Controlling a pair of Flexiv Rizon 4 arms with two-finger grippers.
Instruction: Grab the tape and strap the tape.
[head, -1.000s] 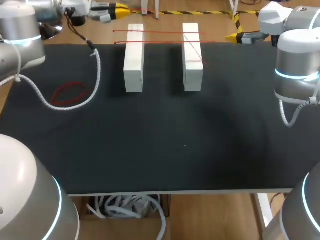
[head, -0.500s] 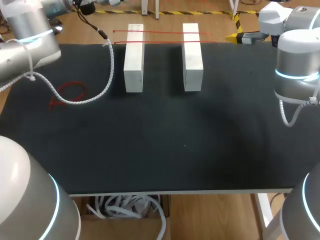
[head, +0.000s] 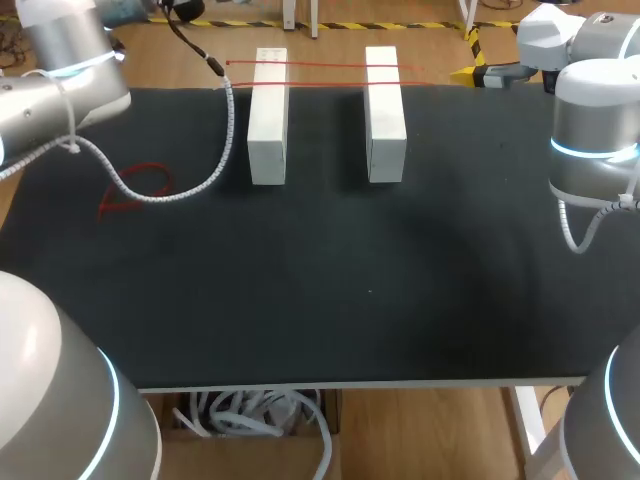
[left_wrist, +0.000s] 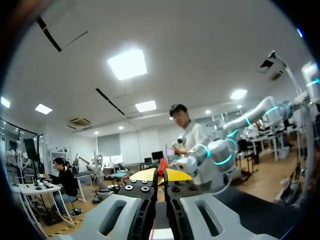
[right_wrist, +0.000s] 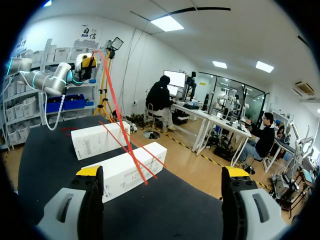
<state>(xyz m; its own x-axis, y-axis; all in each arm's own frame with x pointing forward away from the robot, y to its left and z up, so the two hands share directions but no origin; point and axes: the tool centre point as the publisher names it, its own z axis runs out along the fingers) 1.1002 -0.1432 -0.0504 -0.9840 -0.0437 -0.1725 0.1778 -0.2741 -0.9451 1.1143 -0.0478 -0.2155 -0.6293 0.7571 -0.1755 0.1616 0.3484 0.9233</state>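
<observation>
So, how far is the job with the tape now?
Done: the left gripper has its fingers shut on the red tape, and two strands cross the far ends of both white blocks. In hand: the tape is held raised. Left: probably finishing the strap; the right gripper is open, empty.

Glossy silver-grey left arm (head: 60, 70) and right arm (head: 595, 130), rounded joints, glowing cyan rings, white coiled cable (head: 190, 185) trailing from each, left gripper (left_wrist: 161, 175) pale grey with black screws and yellow tips, right gripper (right_wrist: 162, 172) alike.
</observation>
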